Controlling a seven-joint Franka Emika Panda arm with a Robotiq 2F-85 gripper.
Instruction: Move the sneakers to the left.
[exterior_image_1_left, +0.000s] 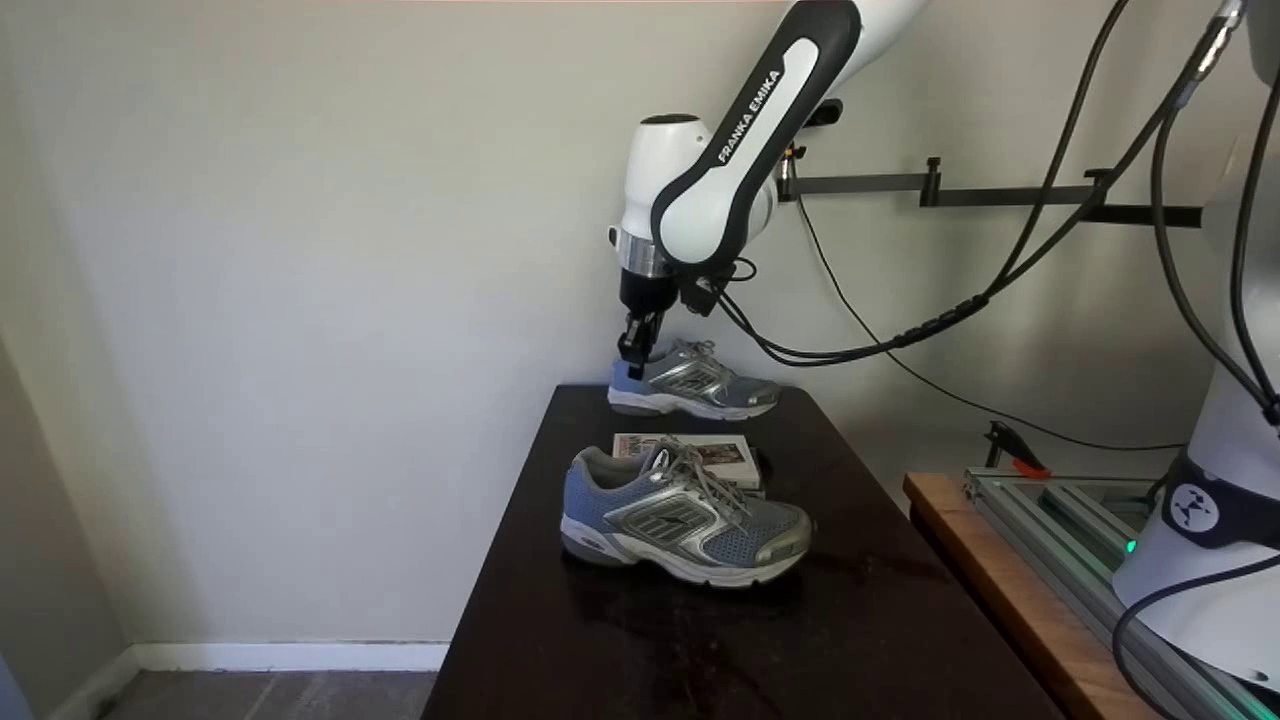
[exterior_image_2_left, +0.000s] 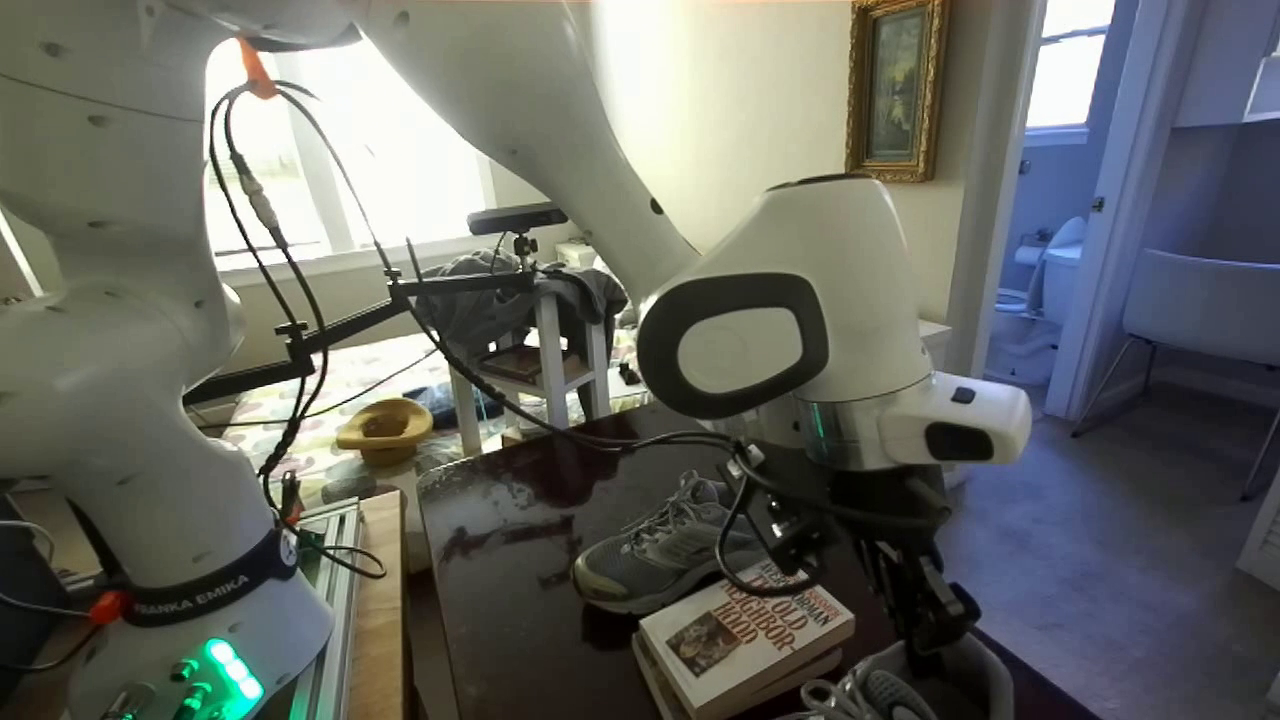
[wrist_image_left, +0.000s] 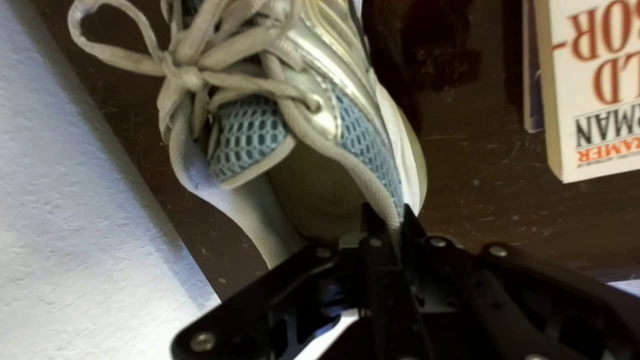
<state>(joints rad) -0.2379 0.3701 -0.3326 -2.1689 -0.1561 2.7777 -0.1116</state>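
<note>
Two grey-silver sneakers with blue accents and white soles are on a dark table. The gripped sneaker shows in both exterior views (exterior_image_1_left: 700, 385) (exterior_image_2_left: 868, 698) and fills the upper middle of the wrist view (wrist_image_left: 367, 135). My gripper (exterior_image_1_left: 636, 368) (exterior_image_2_left: 932, 650) (wrist_image_left: 387, 212) is shut on its heel collar, with one finger inside the opening and one outside. This sneaker appears upright on the table. Its heel is partly hidden by the gripper. The free sneaker (exterior_image_1_left: 690, 520) (exterior_image_2_left: 660, 555) stands upright on the other side of the book, untouched; it is out of the wrist view.
A book with red lettering (exterior_image_1_left: 735, 458) (exterior_image_2_left: 740, 635) (wrist_image_left: 595, 90) lies on another book between the sneakers. The dark table (exterior_image_1_left: 800, 640) (exterior_image_2_left: 500, 620) (wrist_image_left: 470, 210) has a wall (wrist_image_left: 75, 225) close beside the gripped sneaker. The robot's bench (exterior_image_1_left: 1020, 590) adjoins the table.
</note>
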